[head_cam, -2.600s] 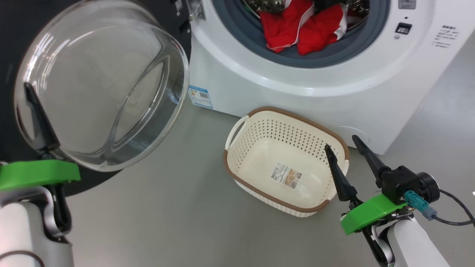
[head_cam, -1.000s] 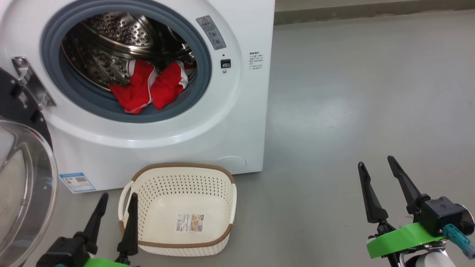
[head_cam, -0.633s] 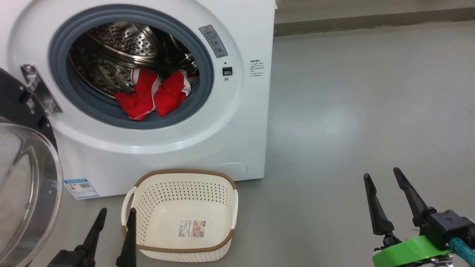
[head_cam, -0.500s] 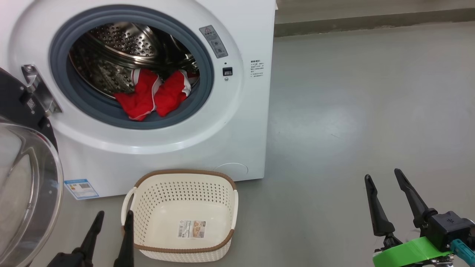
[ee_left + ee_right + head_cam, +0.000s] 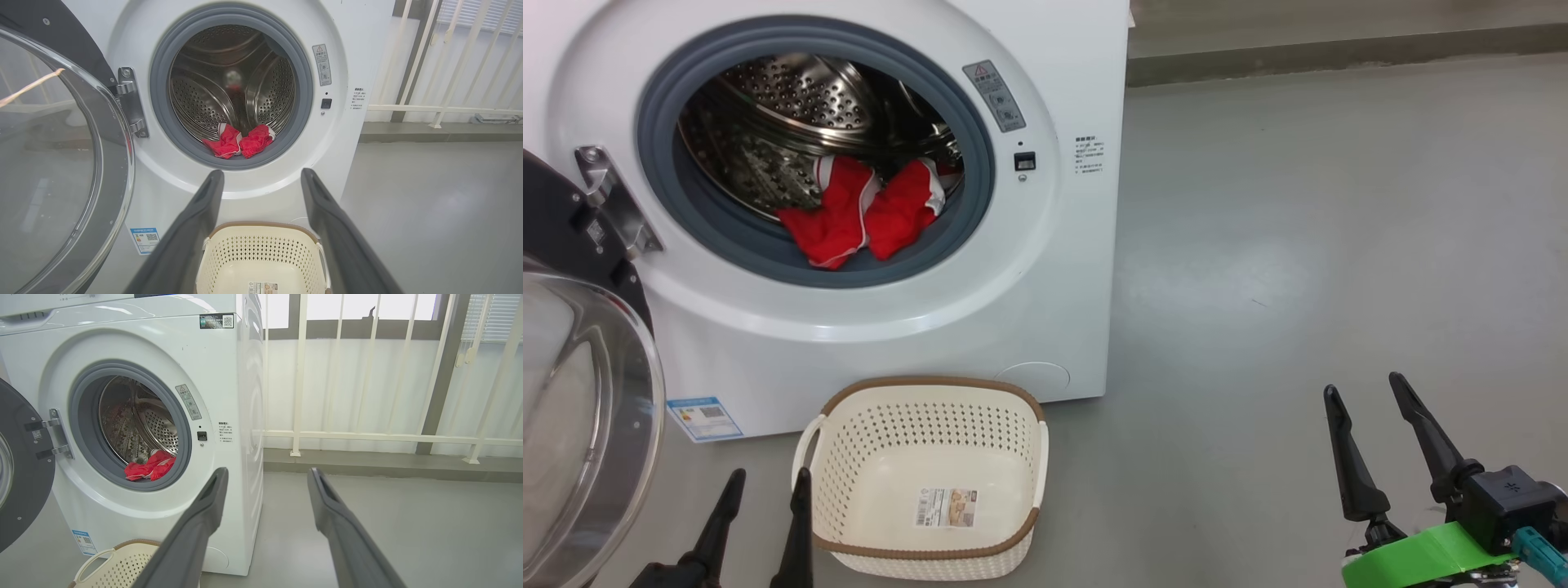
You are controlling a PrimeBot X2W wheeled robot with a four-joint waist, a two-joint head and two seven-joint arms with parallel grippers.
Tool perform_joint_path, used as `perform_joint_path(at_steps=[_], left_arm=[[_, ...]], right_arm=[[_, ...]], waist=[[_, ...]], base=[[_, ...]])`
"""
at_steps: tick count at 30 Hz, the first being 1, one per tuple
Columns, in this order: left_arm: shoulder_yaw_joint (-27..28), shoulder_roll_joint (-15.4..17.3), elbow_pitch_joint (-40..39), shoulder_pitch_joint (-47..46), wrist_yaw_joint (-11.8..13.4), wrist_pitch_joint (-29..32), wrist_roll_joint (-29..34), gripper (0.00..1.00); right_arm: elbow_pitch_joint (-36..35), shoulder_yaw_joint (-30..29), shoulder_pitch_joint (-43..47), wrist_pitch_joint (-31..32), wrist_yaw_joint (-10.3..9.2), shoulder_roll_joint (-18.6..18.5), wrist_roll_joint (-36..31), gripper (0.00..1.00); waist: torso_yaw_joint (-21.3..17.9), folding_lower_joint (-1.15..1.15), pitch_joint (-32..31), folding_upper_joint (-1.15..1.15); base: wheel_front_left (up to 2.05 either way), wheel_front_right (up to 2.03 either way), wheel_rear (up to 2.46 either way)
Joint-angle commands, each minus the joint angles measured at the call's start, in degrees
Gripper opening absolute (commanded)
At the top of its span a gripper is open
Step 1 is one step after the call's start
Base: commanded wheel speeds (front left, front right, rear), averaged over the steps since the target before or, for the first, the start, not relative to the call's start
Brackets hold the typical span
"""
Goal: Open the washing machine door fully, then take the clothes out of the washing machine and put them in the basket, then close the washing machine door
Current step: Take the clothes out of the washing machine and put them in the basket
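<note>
The washing machine [image 5: 874,343] is the biggest thing in front of me, a white box filling my view from 9 o'clock up to 12. Its mouth is wide open, with the steel drum [image 5: 792,106] visible behind the grey gasket [image 5: 727,245]. The washing machine door [image 5: 580,408] hangs off its hinge at my 9 o'clock, swung well out to the side with the glass bowl turned away from the opening. I judge it far enough open not to crowd a reach.

The basket [image 5: 931,381] sits on the grey floor [image 5: 1298,245] at 6 o'clock from the drum mouth, just in front of the machine's foot. It has no cloth in it yet, only a paper label on its floor.

The clothes [image 5: 862,216] lie at 6 o'clock inside the drum. They are red, with white trim, and bunched into two lobes whose lower edges spill onto the gasket. I expect them to be light, limp and a bit clingy. They should drape and trail when lifted, and may catch on the rubber lip. I would pinch deep into the thick fold where the two lobes meet, not at a thin trimmed edge, so the whole bundle comes at once.

My left gripper [image 5: 770,478] hovers at 7 o'clock, just beside the basket's near-left corner. Its fingers are spread and holding nothing. My right gripper [image 5: 1364,385] waits at 4 o'clock over bare floor, well apart from everything, with its fingers parted too.
</note>
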Motion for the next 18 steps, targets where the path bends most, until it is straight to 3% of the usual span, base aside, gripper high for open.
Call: perform_joint_path(at_steps=[1,9,18], left_arm=[[1.79,0.5,-1.47,-1.1,0.51,-0.29,0.7,1.0],[1.56,0.3,-1.85,-1.46,1.51,-0.29,1.57,1.0],[1.45,0.03,-2.6,-1.75,1.23,-0.29,0.46,1.0]], right_arm=[[-1.3,1.38,-0.38,-0.37,0.28,-0.46,-0.6,1.0],[-0.79,1.78,-0.6,-0.37,0.28,-0.46,-0.55,1.0],[-0.47,1.88,-0.81,-0.37,0.28,-0.46,-0.72,1.0]], waist=[[0.12,0.0,0.08,0.0],[0.68,0.0,0.34,0.0],[1.11,0.0,0.43,0.0]], base=[[0.0,0.0,0.0],[0.54,-0.54,0.0],[1.68,-1.68,0.0]])
